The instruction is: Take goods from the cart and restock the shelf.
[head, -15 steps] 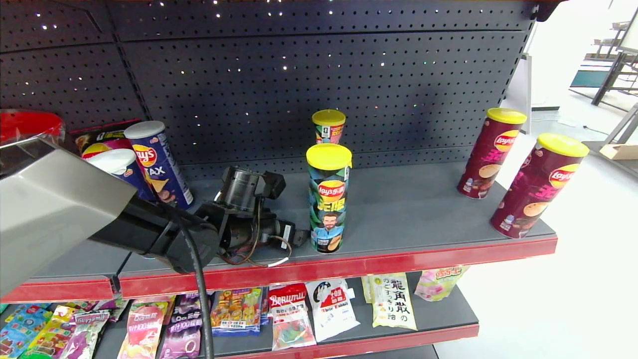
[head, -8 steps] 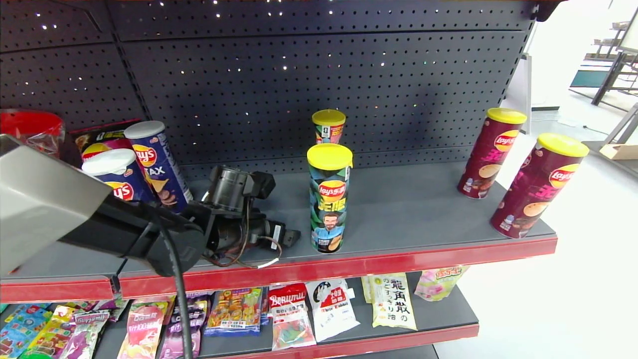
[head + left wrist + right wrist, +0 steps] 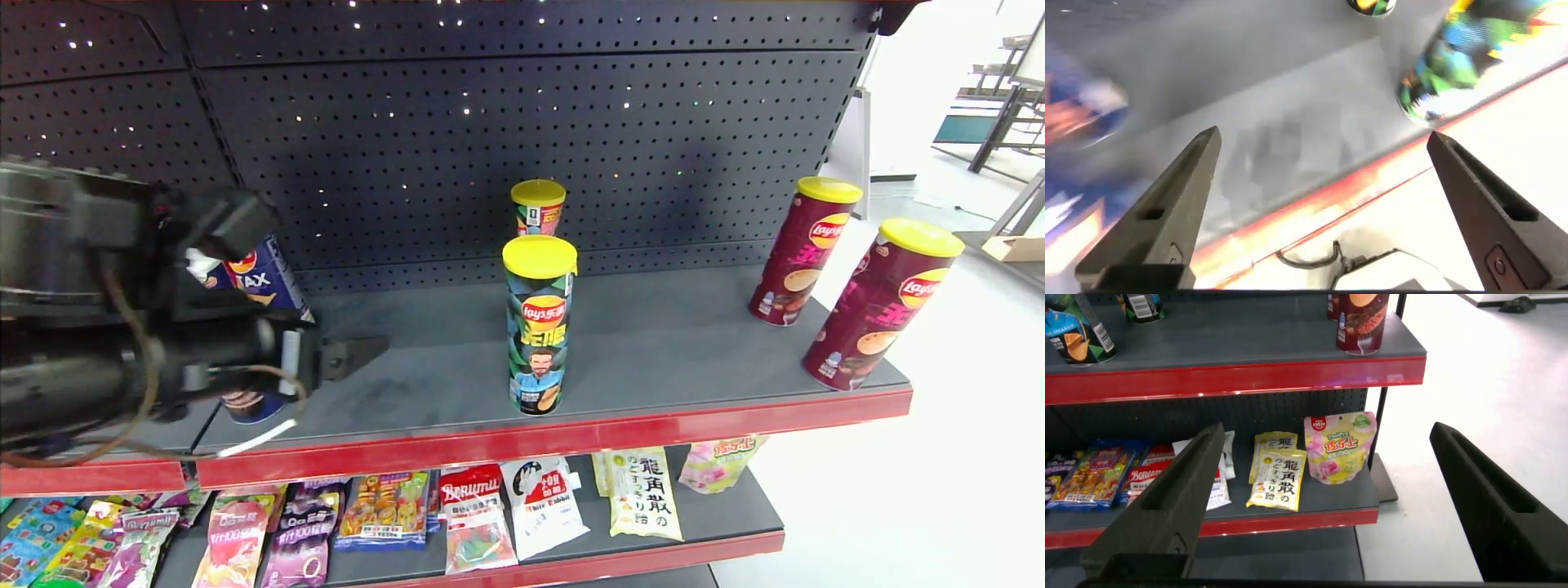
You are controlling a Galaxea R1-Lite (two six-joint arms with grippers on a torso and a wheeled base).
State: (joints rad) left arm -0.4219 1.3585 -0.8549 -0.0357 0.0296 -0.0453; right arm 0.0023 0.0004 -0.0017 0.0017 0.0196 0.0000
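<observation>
My left gripper [image 3: 1323, 135] hangs, jaws apart, over the shelf's [image 3: 653, 351] front edge. The yellow-lidded chip can [image 3: 539, 327] stands clear of it, to its right. My right gripper's [image 3: 1327, 429] jaws are spread too, holding nothing.

We're in a shop aisle here: a dark grey metal shelf with a red front edge [image 3: 669, 351] backs onto a black perforated metal panel [image 3: 490, 122]. Tall yellow-lidded cardboard crisp tubes [image 3: 537, 327] stand upright on top, and flat colourful snack packets [image 3: 473, 514] stand face-out on the tier below.
</observation>
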